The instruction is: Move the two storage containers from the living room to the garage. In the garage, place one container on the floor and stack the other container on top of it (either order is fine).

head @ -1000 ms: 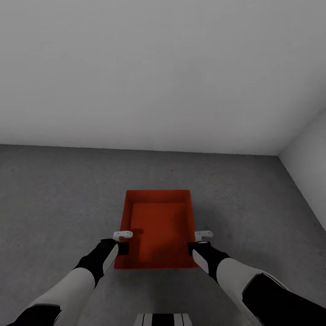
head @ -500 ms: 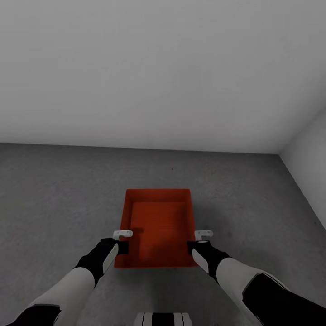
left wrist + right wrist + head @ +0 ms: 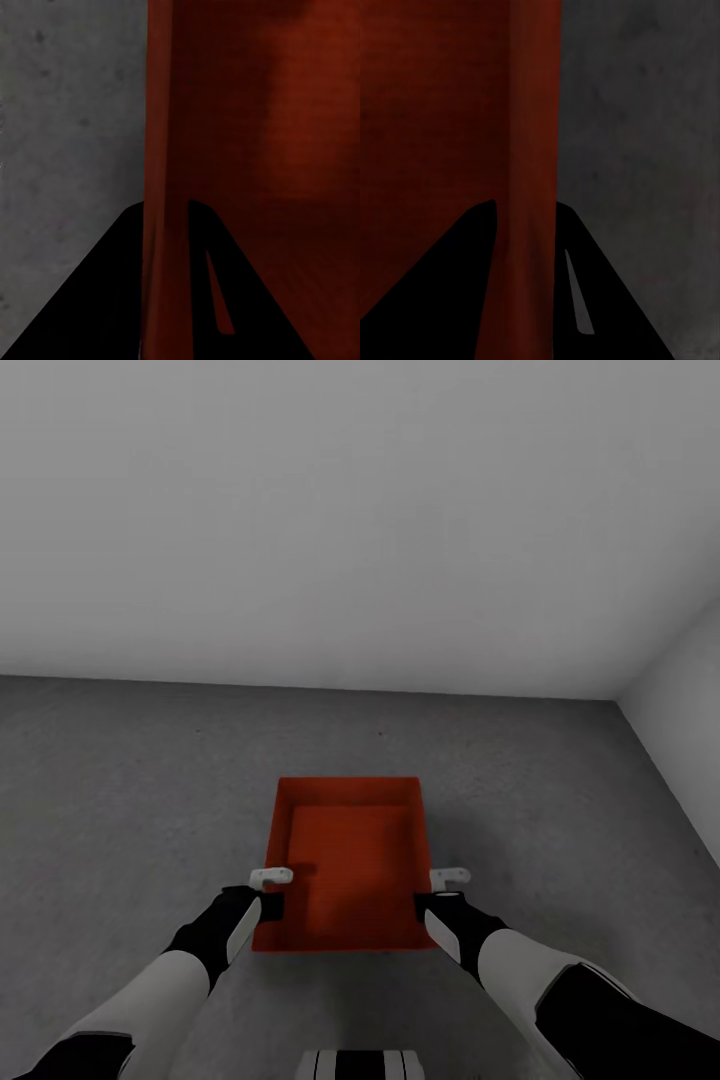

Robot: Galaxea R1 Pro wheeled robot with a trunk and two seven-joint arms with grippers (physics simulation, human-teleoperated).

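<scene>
- The storage container point(image 3: 350, 860) sits low over the garage floor point(image 3: 130, 790), near the corner where two walls point(image 3: 360, 510) meet; whether it rests on the concrete I cannot tell.
- The left gripper point(image 3: 268, 905) pinches its left side wall, one of the fingers point(image 3: 90, 300) on each face (a rim hold keeps the bin level).
- The right gripper point(image 3: 432, 905) clamps the opposite wall likewise, its fingers point(image 3: 442, 285) straddling that rim.
- Judging by the symmetric hold, this bin seems meant as the stack's base.

Both grippers point(image 3: 272, 900) point(image 3: 440, 900) gripping storage container point(image 3: 350, 860)
</scene>
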